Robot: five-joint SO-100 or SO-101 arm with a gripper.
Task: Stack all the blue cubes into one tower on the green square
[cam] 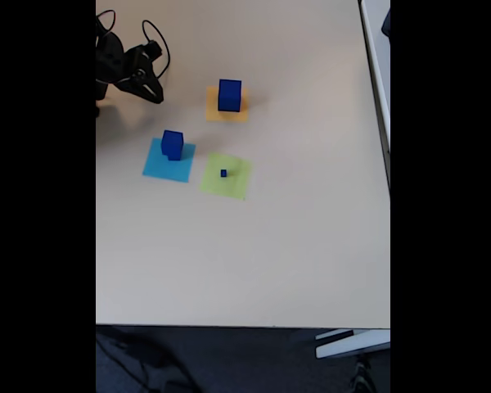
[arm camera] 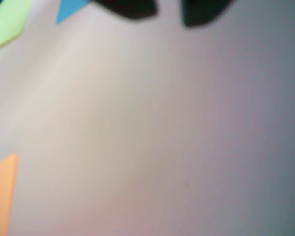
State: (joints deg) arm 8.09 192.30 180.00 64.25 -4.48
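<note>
Pale beige desk [arm camera: 152, 137] fills the wrist view, and the picture is very blurry. Two dark blobs at the top edge are the tips of the claw [arm camera: 168, 14], with a clear gap of desk between them, so the claw stands open and holds nothing. A corner of the green square [arm camera: 7, 22] peeks in at the top left, cut off by the edge. Next to it is a bit of the light-blue paper [arm camera: 69, 11], also cut off. A piece of the orange paper [arm camera: 2, 194] sits at the lower left edge.

Looking down in the fixed view, the desk [cam: 295, 246] is wide and bare, with dark floor below its front edge. The black arm sits at the top left, and its claw [cam: 157, 97] is small and hard to make out. A big blue cube [cam: 229, 94] stands on the orange paper [cam: 215, 113]. A middle blue cube [cam: 173, 144] stands on the light-blue paper [cam: 159, 168]. A tiny blue cube [cam: 223, 173] lies on the green square [cam: 229, 184].
</note>
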